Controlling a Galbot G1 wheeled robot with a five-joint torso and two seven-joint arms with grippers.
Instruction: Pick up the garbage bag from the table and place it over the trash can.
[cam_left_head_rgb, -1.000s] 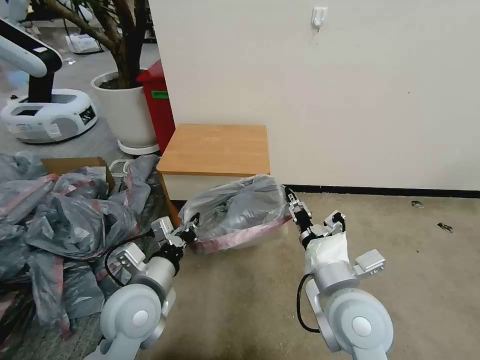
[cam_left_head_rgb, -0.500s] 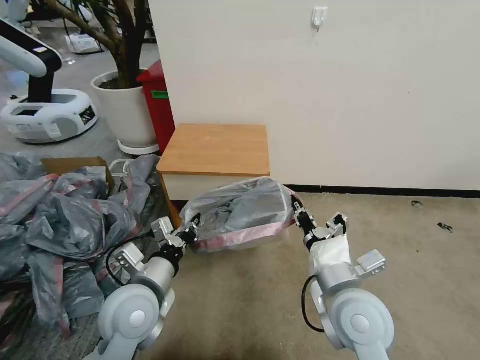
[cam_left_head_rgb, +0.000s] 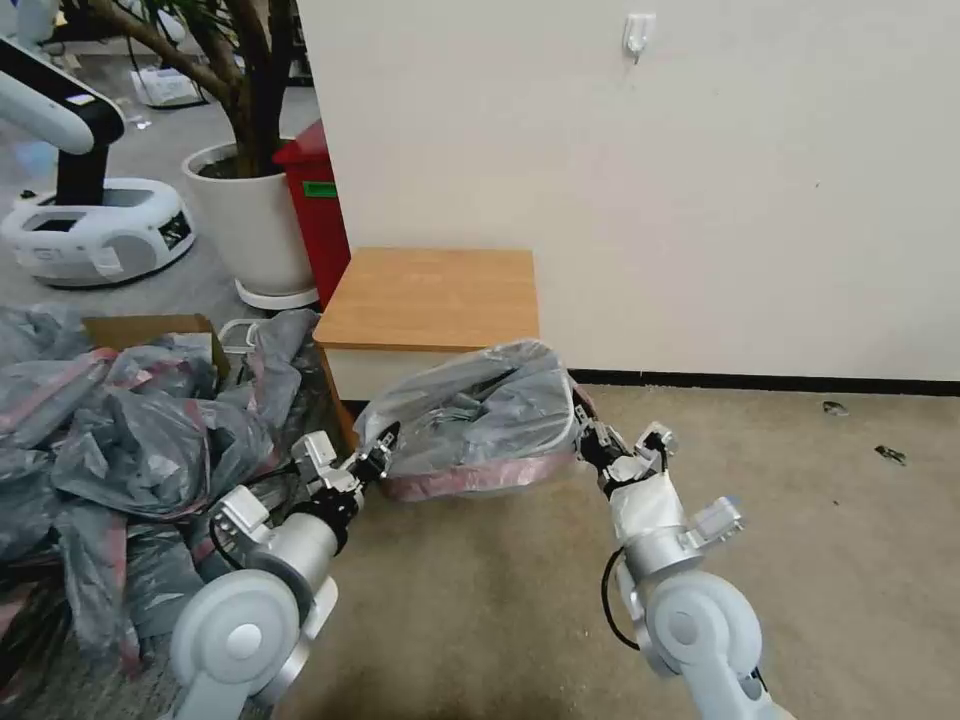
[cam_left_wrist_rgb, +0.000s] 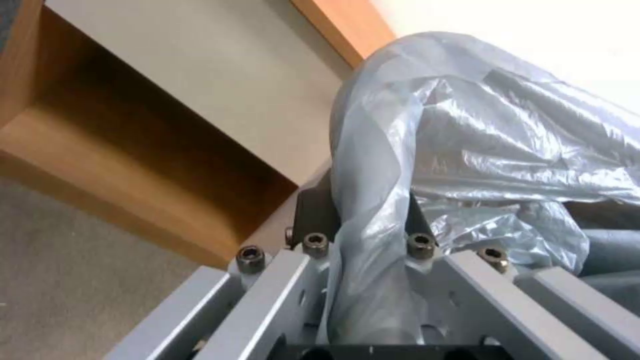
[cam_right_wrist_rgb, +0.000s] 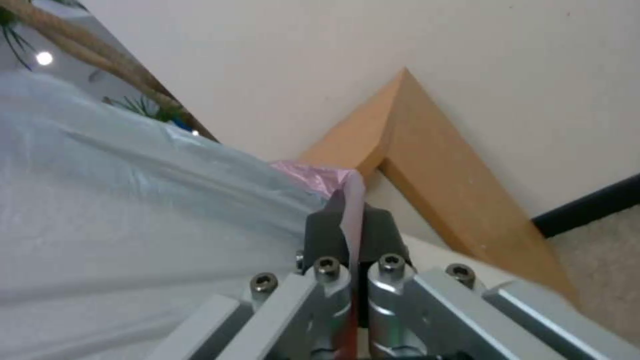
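The garbage bag (cam_left_head_rgb: 475, 415), grey and translucent with a pink-red band, is held open between both grippers, low in front of the table (cam_left_head_rgb: 430, 295). My left gripper (cam_left_head_rgb: 385, 447) is shut on the bag's left edge; in the left wrist view the plastic (cam_left_wrist_rgb: 427, 130) runs bunched between its fingers (cam_left_wrist_rgb: 313, 215), beside the table's lower shelf (cam_left_wrist_rgb: 120, 150). My right gripper (cam_left_head_rgb: 588, 437) is shut on the right edge, pinching the pink rim (cam_right_wrist_rgb: 352, 200), with the table's corner (cam_right_wrist_rgb: 413, 130) behind it. The trash can is hidden beneath the bag.
A large heap of grey and pink bags (cam_left_head_rgb: 120, 430) and a cardboard box (cam_left_head_rgb: 150, 328) lie at the left. A red bin (cam_left_head_rgb: 315, 200), a white plant pot (cam_left_head_rgb: 250, 220) and another robot's base (cam_left_head_rgb: 90, 230) stand behind. Bare carpet (cam_left_head_rgb: 800, 520) spreads to the right, below the wall.
My right gripper has dropped lower and come slightly left with the rim in it. The bag's far edge now stands higher. My left gripper has barely shifted.
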